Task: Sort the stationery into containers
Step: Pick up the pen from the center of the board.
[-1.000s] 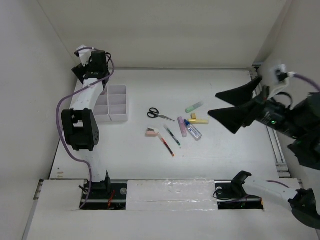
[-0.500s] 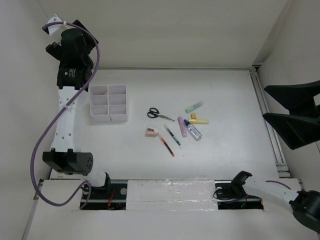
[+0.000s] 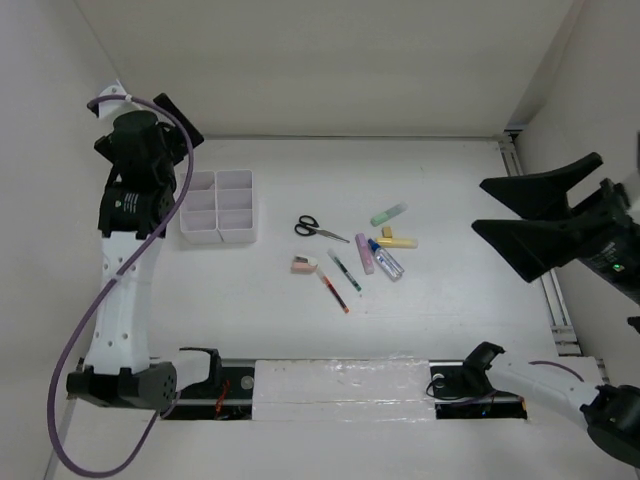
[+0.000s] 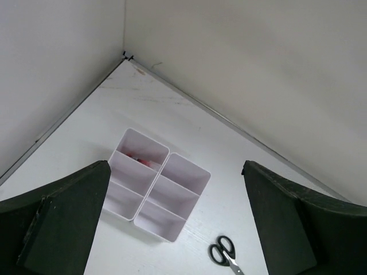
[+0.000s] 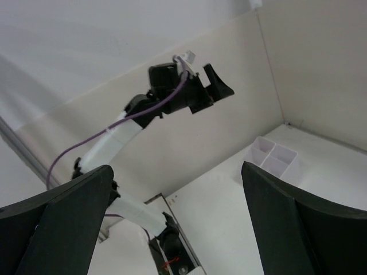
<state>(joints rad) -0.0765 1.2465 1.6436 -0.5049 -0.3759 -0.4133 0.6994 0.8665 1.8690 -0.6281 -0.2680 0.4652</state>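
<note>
Mid-table, scissors (image 3: 320,229) lie with handles left and blades pointing right, slightly near. Two pens (image 3: 340,280) slant far-left to near-right, eraser (image 3: 304,265) just left of them, highlighters (image 3: 389,214) and tube (image 3: 386,260) just right. Organiser tray (image 3: 217,238) sits far left, beneath the left gripper (image 4: 175,167), fingers spread wide. Right gripper (image 3: 482,208), likewise spread, hangs at the right edge, well apart from every item.

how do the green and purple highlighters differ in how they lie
The green highlighter slants across the top view, while the purple highlighter runs almost straight from far to near. The green highlighter lies farther back on the table than the purple highlighter. Both lie flat, outside the tray.
</note>
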